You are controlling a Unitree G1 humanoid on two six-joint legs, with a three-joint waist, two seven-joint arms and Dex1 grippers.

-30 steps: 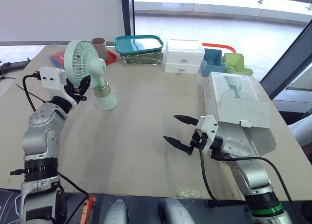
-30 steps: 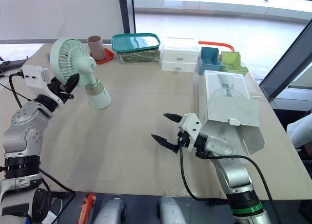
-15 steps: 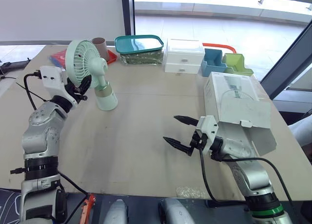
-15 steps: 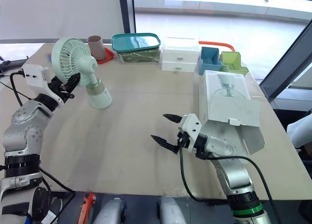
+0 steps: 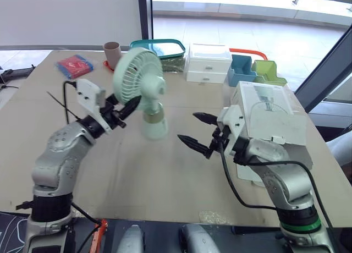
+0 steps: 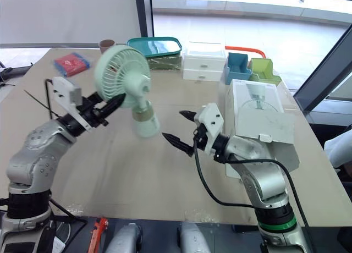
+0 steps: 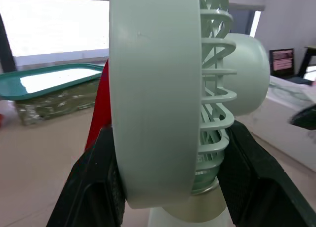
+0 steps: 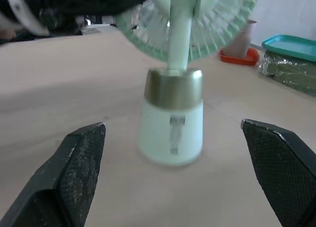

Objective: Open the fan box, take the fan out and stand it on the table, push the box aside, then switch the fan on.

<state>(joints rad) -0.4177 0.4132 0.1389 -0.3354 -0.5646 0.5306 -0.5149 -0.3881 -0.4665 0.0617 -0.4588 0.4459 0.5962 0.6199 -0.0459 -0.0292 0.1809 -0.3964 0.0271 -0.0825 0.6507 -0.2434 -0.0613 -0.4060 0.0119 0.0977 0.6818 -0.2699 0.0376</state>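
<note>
The mint-green fan [image 5: 138, 71] leans over the middle of the table. My left gripper [image 5: 125, 105] is shut on the rim of its round head, with a finger [image 7: 94, 182] on each side of the fan head [image 7: 153, 89]. Its pale base [image 5: 154, 126] is blurred, and whether it touches the table I cannot tell. My right gripper [image 5: 190, 127] is open wide just right of the base, with the fan base [image 8: 173, 123] ahead between its fingers [image 8: 79, 163], apart from them. The white fan box [image 5: 269, 113] lies at the right with its end flap open.
Along the far edge stand a brown cup [image 5: 113, 50], a teal lidded tray [image 5: 157, 45], a white drawer unit [image 5: 209, 60] and blue and green organisers [image 5: 242, 70]. A red packet [image 5: 77, 65] lies at the far left. The box lies close to the table's right edge.
My left gripper has carried the fan from the left side to the middle of the table. My right gripper has moved up and toward the fan's base, still open. The box has stayed put.
</note>
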